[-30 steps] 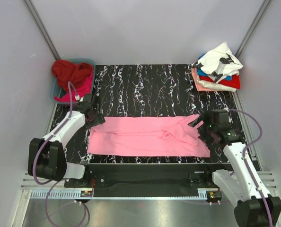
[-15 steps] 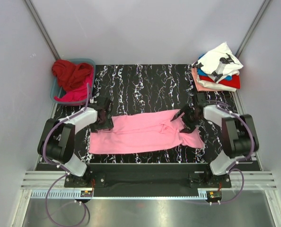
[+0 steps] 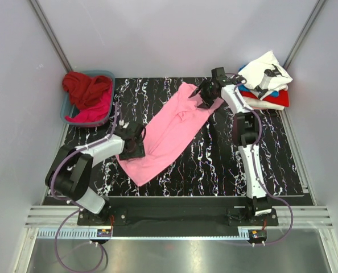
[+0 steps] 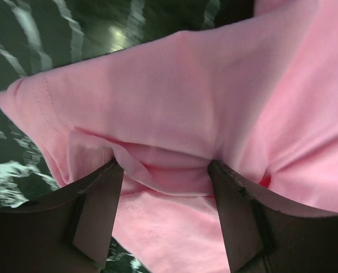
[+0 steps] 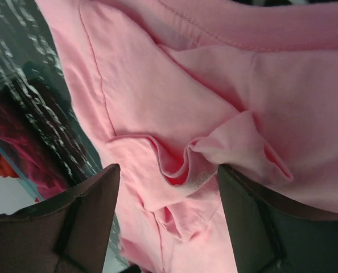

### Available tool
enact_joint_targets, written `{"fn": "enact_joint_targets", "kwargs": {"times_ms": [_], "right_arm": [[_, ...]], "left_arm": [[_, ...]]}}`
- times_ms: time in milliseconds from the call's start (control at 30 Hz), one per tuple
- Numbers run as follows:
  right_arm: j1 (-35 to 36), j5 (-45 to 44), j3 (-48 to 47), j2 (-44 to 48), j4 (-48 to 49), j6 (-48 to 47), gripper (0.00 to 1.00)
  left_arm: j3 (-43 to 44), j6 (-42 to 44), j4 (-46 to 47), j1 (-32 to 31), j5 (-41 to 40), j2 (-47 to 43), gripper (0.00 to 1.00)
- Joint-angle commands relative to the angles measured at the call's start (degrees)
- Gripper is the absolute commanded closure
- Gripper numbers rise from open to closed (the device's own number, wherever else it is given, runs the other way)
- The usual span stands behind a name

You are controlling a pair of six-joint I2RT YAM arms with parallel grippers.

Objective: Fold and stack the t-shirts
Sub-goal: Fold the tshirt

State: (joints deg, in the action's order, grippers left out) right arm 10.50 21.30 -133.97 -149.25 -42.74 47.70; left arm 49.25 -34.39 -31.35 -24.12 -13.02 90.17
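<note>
Top external view: a pink shirt (image 3: 169, 131) is stretching in a slanted band across the table (image 3: 214, 170), from near the left edge up toward the far right corner. A second ago it was lying flat along the near edge. Since then, the right pincer (image 3: 206, 95) has been swinging its end away toward the far edge, while the left pincer (image 3: 136, 147) has been shifting only a little.

Both wrist views are showing pink cloth bunching between the fingers (image 4: 95, 210), but each pincer is standing well open over the shirt. The shirt is probably being turned on the table. It is looking only half folded, with creases running through its middle, so further folding is likely waiting.

Counting:
- One pink shirt is lying on the table.
- One stack is sitting in the far right corner. About four layers are showing: white with black print on top, then blue, red and salmon.
- One bin (image 3: 71, 111) is sitting at the far left corner, holding a dark red shirt (image 3: 86, 85) and a magenta shirt (image 3: 95, 109).
- Two pincers are working.
</note>
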Motion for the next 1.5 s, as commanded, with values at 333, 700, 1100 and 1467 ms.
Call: {"fn": "enact_joint_targets", "kwargs": {"times_ms": [333, 700, 1100, 1467], "right_arm": [[4.4, 8.8, -19.1, -18.3, 5.4, 2.8, 0.25], [4.1, 6.8, -18.4, -18.9, 8.1, 0.2, 0.27], [2.5, 9.2, -14.5, -10.6, 9.8, 0.2, 0.12], [-0.6, 9.0, -7.2, 7.5, 2.3, -6.6, 0.00]], "left_arm": [[-9.3, -22.5, 6.4, -31.5, 16.2, -3.6, 0.31], [-2.4, -34.5, 7.3, -47.8, 16.8, 0.1, 0.30], [3.2, -43.1, -21.8, -57.6, -0.5, -19.8, 0.25], [2.1, -43.7, -25.5, -58.0, -8.9, -28.0, 0.22]]}}
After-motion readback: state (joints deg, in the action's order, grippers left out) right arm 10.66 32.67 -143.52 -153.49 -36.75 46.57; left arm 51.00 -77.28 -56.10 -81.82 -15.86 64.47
